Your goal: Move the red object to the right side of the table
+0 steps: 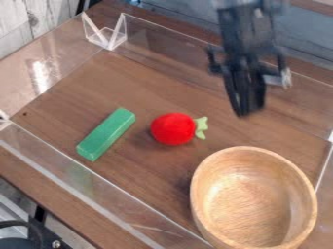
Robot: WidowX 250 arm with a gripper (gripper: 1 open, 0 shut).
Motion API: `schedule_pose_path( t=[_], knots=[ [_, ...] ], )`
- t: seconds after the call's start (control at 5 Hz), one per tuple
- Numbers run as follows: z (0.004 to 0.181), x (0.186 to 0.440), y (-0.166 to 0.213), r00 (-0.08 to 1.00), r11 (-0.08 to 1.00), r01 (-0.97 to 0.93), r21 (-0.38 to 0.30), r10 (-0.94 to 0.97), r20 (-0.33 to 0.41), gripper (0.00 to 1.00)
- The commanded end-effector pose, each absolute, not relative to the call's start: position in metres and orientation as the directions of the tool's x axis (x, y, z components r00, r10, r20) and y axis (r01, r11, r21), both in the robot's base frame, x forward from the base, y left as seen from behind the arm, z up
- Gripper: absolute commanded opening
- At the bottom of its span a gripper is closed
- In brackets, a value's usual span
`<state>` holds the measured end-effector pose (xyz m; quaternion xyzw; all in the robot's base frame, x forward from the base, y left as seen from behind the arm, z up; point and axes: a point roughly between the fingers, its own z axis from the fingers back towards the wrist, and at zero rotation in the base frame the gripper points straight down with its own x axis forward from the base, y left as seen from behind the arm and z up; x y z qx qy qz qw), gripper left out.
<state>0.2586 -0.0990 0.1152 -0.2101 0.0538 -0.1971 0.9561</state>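
The red object [173, 128], a small round toy fruit with a light-green leaf tab on its right, lies on the dark wooden table [143, 83] near the middle. My gripper [244, 105] hangs above and to the right of it, apart from it. Its dark fingers [243, 94] point down and are pressed together, shut on nothing. The arm above is blurred.
A green rectangular block [105, 133] lies left of the red object. A round light wooden bowl [254, 199] sits at the front right. Low clear acrylic walls [104, 31] border the table.
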Motion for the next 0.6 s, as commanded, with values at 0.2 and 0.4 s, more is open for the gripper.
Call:
schedule_pose_path(
  t=[0.2, 0.4],
  knots=[
    [0.104, 0.262, -0.1, 0.914, 0.852, 0.388, -0.351, -0.403, 0.033, 0.0],
    [0.11, 0.259, -0.091, 0.921, 0.866, 0.376, -0.329, -0.387, 0.033, 0.0]
  ],
)
